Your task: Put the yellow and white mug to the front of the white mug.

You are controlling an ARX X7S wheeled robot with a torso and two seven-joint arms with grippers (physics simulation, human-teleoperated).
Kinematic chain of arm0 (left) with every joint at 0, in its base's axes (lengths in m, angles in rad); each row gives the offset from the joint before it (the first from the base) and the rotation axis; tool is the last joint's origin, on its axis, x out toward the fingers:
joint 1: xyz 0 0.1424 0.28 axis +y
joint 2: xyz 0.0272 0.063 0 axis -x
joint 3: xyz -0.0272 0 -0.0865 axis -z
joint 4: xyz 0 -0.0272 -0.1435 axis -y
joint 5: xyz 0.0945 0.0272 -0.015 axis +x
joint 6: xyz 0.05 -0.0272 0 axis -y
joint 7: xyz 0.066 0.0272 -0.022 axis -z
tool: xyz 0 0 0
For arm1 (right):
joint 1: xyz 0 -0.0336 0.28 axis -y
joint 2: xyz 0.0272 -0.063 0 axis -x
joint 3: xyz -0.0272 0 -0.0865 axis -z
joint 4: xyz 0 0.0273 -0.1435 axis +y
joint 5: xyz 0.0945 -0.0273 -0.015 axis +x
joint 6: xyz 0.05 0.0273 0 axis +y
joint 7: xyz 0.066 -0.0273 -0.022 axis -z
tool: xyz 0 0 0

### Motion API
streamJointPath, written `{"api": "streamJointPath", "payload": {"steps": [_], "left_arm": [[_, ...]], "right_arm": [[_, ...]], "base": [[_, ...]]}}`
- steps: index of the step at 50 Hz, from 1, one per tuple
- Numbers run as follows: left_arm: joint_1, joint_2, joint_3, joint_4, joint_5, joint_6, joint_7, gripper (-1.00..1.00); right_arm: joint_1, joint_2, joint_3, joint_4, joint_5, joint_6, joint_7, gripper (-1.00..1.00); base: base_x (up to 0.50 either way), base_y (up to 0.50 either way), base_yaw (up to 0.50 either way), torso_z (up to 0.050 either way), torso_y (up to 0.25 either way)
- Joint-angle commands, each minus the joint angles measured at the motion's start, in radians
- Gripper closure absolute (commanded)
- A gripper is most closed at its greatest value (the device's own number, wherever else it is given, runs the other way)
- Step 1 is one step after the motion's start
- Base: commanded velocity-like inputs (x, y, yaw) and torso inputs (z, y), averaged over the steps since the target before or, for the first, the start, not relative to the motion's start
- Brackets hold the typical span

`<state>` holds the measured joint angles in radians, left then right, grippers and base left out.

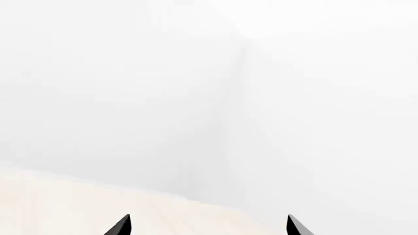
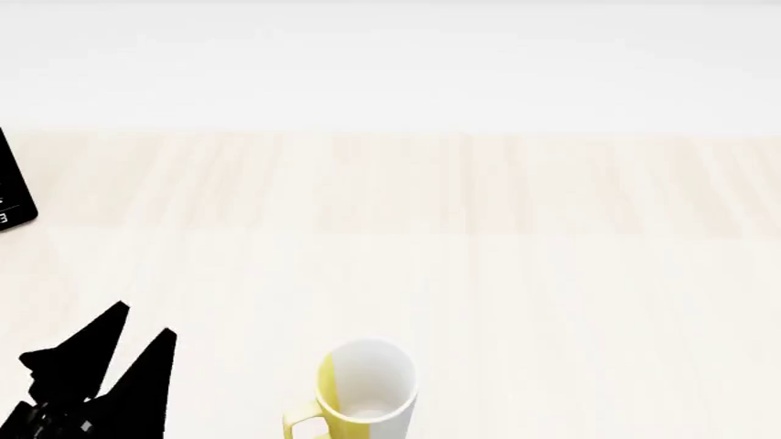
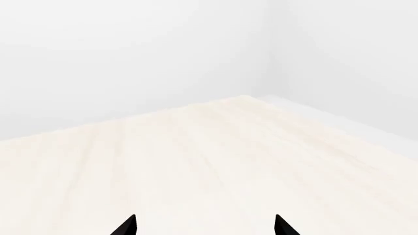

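A: Fingers first. On the left gripper (image 2: 116,352) the two dark fingers stand apart at the lower left of the head view, with a gap between their tips, and its own wrist camera shows both tips spread wide at the bottom edge with nothing between them. The right gripper (image 3: 205,226) does not show in the head view, but its wrist camera gives the same picture: tips wide apart, empty.

B: And moving right from there?

A: At the bottom centre of the head view stands the yellow and white mug (image 2: 364,389), upright, its yellow handle pointing toward the lower left, partly cut by the frame edge. It sits on the pale wooden table (image 2: 513,274), apart from the left gripper. A dark object (image 2: 13,197) is clipped at the left edge; I cannot tell what it is.

B: The white mug?

A: Not visible in any view, so I cannot place it.

B: So which step?

A: I judge it the very start: nothing grasped, the reach not yet made. The next move calls for bringing a gripper over the yellow and white mug, likely the left, and closing on its wall or handle. The white mug must also be found before any placing.
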<state>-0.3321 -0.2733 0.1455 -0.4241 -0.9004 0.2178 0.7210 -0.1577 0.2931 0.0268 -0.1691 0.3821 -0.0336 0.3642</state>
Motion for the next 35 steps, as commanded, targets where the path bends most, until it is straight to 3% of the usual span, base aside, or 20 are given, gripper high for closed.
{"api": "streamJointPath", "payload": {"steps": [1, 9, 20, 35], "left_arm": [[0.140, 0.036, -0.087, 0.190, 0.012, 0.133, -0.179, -1.00], [0.227, 0.056, -0.117, 0.363, 0.028, 0.176, -0.296, -1.00], [0.354, 0.111, -0.156, 0.587, 0.175, 0.268, -0.488, -1.00], [0.438, 0.165, -0.183, 0.696, 0.312, 0.390, -0.550, -1.00]], "right_arm": [[-0.013, 0.003, 0.001, -0.020, -0.003, -0.020, 0.003, -1.00], [-0.030, 0.002, 0.004, -0.040, -0.015, -0.061, 0.001, -1.00], [-0.070, 0.005, -0.002, -0.102, -0.071, -0.149, -0.004, -1.00], [-0.128, 0.005, -0.004, -0.190, -0.155, -0.249, 0.010, -1.00]], "base": [[0.00, 0.00, 0.00, 0.000, 0.000], [0.00, 0.00, 0.00, 0.000, 0.000], [0.00, 0.00, 0.00, 0.000, 0.000], [0.00, 0.00, 0.00, 0.000, 0.000]]}}
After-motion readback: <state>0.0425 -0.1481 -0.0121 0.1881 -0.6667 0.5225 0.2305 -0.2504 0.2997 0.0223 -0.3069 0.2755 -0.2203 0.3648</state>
